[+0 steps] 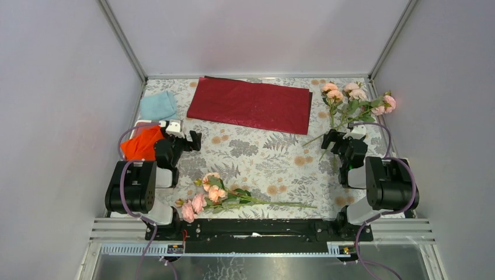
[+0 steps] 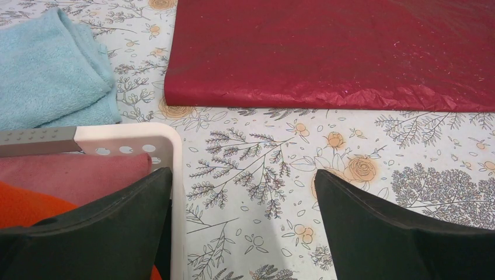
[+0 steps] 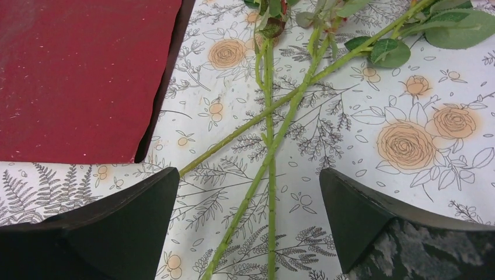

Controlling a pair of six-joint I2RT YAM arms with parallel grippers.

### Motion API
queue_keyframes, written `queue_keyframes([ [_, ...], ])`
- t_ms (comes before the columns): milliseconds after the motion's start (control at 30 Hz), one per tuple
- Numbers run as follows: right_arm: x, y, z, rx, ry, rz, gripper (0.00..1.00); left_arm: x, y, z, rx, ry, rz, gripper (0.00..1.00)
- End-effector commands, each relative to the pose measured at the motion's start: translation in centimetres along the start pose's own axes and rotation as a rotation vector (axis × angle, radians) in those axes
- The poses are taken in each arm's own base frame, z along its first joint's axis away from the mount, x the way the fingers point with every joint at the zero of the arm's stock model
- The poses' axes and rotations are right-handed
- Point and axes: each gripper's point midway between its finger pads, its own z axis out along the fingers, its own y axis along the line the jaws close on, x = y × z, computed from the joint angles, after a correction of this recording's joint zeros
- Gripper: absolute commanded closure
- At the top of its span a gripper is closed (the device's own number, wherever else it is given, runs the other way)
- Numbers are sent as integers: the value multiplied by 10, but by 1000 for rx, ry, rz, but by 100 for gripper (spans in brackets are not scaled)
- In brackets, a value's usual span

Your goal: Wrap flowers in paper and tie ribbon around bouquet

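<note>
The task is barely beginning. The dark red paper [image 1: 251, 105] is lying flat at the far side of the table [image 1: 262, 154], with nothing wrapped in it. One bunch of pink flowers [image 1: 356, 99] is resting at far right, and a second bunch [image 1: 213, 195] is near the front edge. No ribbon is showing. The left gripper [image 1: 191, 141] and right gripper [image 1: 338, 139] are hovering wide open, holding nothing. Wrapping and tying are both left to do.

Pale grey walls [image 1: 257, 35] are seen on three sides, joined at the back corners by metal posts [image 1: 124, 44]. The surface is covered by a tablecloth [image 1: 262, 154] printed with grey foliage and orange roses. Ribbed metal rails [image 1: 408, 231] are fixed along the near edge. Even, soft light is noted.
</note>
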Motion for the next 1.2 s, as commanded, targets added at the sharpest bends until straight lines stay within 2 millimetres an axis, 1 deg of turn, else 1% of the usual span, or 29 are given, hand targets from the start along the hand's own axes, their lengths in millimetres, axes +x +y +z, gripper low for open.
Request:
queue_keyframes([
  [0, -34, -4, 3, 46, -70, 8, 0, -7, 2, 2, -13, -33, 24, 1],
  [33, -42, -4, 4, 55, -54, 9, 0, -7, 2, 2, -14, -33, 24, 1],
  [100, -71, 1, 4, 56, -51, 37, 1, -8, 2, 2, -13, -33, 24, 1],
  [133, -81, 5, 5, 50, -38, 56, 0, -7, 2, 2, -13, -32, 23, 1],
  [200, -111, 21, 9, -8, -41, 95, 0, -7, 1, 2, -10, -31, 23, 1],
  [267, -128, 38, 13, -75, 17, 134, 4, -13, 2, 3, -15, -35, 16, 1],
  [300, -130, 47, 14, -114, 71, 149, 7, -18, 4, 7, -22, -9, 4, 1],
  [333, -135, 59, 14, -164, 117, 163, 12, -21, 4, 12, -9, 60, -4, 1],
  [400, -138, 78, 14, -247, 210, 207, 22, -48, -6, 25, 79, 151, 47, 1],
  [433, -145, 86, 15, -278, 235, 234, 28, -59, -14, 27, 130, 199, 48, 1],
  [467, -142, 91, 17, -290, 272, 259, 35, -75, -19, 29, 169, 232, 55, 1],
  [533, -131, 99, 24, -285, 335, 275, 40, -88, -29, 23, 232, 341, 56, 3],
  [600, -106, 101, 30, -235, 434, 267, 43, -92, -34, 14, 274, 451, 75, 5],
  [633, -94, 103, 33, -221, 484, 259, 44, -85, -35, 8, 284, 517, 86, 6],
  [700, -73, 102, 40, -204, 564, 269, 45, -58, -34, -4, 264, 661, 87, 14],
  [733, -65, 103, 45, -207, 589, 278, 45, -43, -28, -8, 234, 720, 86, 17],
  [767, -59, 103, 52, -211, 601, 282, 45, -29, -28, -11, 220, 774, 95, 21],
  [800, -49, 102, 63, -207, 626, 287, 45, -16, -26, -13, 199, 819, 100, 23],
  [900, -35, 103, 89, -206, 701, 291, 44, 10, -23, -13, 148, 913, 72, 28],
  [967, -32, 109, 105, -235, 726, 309, 47, 16, -28, -8, 154, 934, 48, 31],
  [1033, -27, 110, 117, -239, 749, 318, 48, 19, -34, 0, 164, 942, 44, 33],
  [1167, -17, 104, 134, -205, 761, 320, 48, 29, -34, 19, 124, 947, 75, 35],
])
